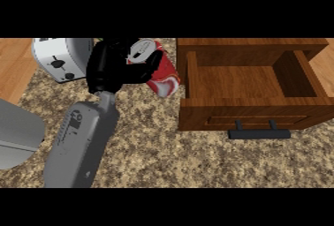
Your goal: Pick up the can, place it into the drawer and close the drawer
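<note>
Nearest to me, at the lower left of the frame, my grey forearm (81, 141) comes in from the bottom edge and slants up over the speckled bench (195, 163). At the left edge, beside the forearm, is a large pale grey rounded shape (16, 137); I cannot tell what it is.

Right of centre, the dark handle (259, 133) of the wooden drawer (248, 115) points towards me. The drawer stands pulled open, and its bare wooden floor shows in the right half of the frame.

Further up, at upper centre-left, my left robot hand (117, 66) is grasping the can (164, 79). The black fingers are curled round the can's left side, and one digit reaches over near its silver top. The can is red with white markings. It is tilted, with the top towards the upper edge of the frame and the lower end angled to the right. It is just left of the drawer's left wall and outside the drawer. I cannot tell whether it touches the bench.

At the upper left, just beside my robot hand, stands a silver toaster (58, 57).
</note>
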`<action>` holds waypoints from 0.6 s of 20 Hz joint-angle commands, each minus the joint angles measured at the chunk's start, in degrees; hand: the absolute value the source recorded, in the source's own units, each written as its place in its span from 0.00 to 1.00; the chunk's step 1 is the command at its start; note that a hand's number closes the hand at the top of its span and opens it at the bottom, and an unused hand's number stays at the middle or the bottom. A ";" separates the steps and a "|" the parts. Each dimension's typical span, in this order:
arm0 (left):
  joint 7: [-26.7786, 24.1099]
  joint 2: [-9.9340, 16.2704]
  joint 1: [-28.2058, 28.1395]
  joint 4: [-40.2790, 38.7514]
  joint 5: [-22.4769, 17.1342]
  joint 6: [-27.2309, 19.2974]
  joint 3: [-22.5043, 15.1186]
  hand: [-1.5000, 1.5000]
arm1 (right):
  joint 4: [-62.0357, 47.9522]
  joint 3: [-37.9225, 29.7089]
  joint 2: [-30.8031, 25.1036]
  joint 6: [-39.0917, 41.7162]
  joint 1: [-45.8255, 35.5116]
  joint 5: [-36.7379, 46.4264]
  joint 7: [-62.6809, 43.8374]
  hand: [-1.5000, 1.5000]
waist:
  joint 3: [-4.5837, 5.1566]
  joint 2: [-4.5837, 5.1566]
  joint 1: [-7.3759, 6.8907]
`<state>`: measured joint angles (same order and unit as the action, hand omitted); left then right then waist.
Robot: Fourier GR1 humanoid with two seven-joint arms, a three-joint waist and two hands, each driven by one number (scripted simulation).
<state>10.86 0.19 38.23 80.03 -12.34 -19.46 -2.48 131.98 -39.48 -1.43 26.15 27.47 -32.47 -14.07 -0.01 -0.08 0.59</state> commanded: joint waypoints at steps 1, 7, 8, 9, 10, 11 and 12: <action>3.67 -0.18 9.10 -3.88 0.24 -5.16 -1.21 1.00 | -3.52 -2.19 -1.65 2.92 -0.37 -1.05 1.18 0.00 | -0.02 0.06 0.47; -0.10 -0.19 14.93 -10.66 -3.68 -11.00 -6.29 1.00 | -1.89 -1.05 0.07 2.40 -1.70 -1.05 -0.53 0.00 | 0.00 0.14 0.71; 0.94 -0.19 16.66 -12.23 -2.31 -9.38 -3.63 1.00 | 0.27 -2.24 -2.74 -1.10 -3.29 -3.85 -4.22 0.00 | 0.02 0.15 0.46; 2.03 -0.19 19.86 -14.33 -2.55 -10.02 -3.98 1.00 | -0.26 0.78 0.79 -1.45 -4.67 1.75 -2.72 0.00 | 0.00 0.22 0.43; -1.47 -0.19 20.00 -16.82 -4.31 -13.34 -7.00 1.00 | 0.96 0.20 0.61 0.14 -2.65 -0.71 -3.30 0.00 | 0.00 0.23 1.01; -0.06 -0.19 20.07 -15.57 -4.00 -13.37 -7.19 1.00 | 1.00 -2.28 -0.79 -0.17 -2.23 -3.44 -3.69 0.00 | 0.00 0.11 0.77; -0.09 -0.19 23.54 -18.77 -4.51 -12.50 -5.38 1.00 | -1.33 -1.61 -1.48 0.16 -4.78 -0.27 -2.26 0.00 | -0.01 0.23 0.72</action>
<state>11.29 0.01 55.94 66.47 -15.43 -30.00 -7.50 131.55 -40.51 -1.85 26.38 24.59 -33.47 -16.30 -0.01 0.08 1.21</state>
